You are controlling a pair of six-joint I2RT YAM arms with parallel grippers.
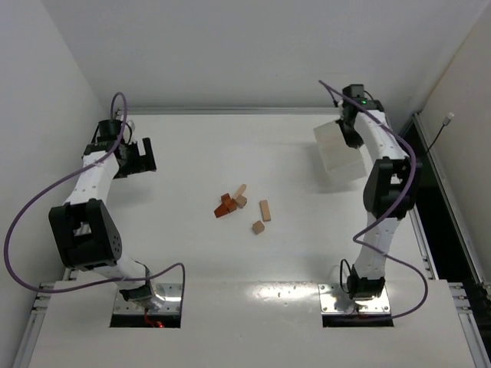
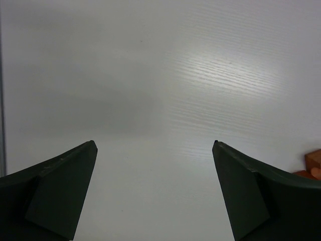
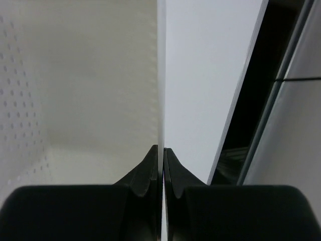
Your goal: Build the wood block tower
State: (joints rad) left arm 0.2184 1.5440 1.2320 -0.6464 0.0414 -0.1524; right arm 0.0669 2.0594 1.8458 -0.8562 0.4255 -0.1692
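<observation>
Right gripper (image 3: 161, 150) is pinched tight on the thin wall of the white tray (image 1: 337, 153), which appears to hang raised over the far right of the counter (image 1: 192, 261); left gripper (image 2: 154, 145) stands wide with nothing between its fingers, hovering over bare surface at the far left; the wood blocks (image 1: 242, 207) lie in a loose scatter at mid-counter, well apart from both arms, the reddish-brown ones bunched with a tan piece, a tan bar and a tan cube just beside them; no tower stands yet. The step in hand looks like getting the tray out of the way; it is best set down flat near the right edge, away from the blocks, and released only once it rests; after that, a flat-lying block would make a sound base, approached from straight above with the jaws across its short sides, so the neighbours in the cluster are not nudged.
</observation>
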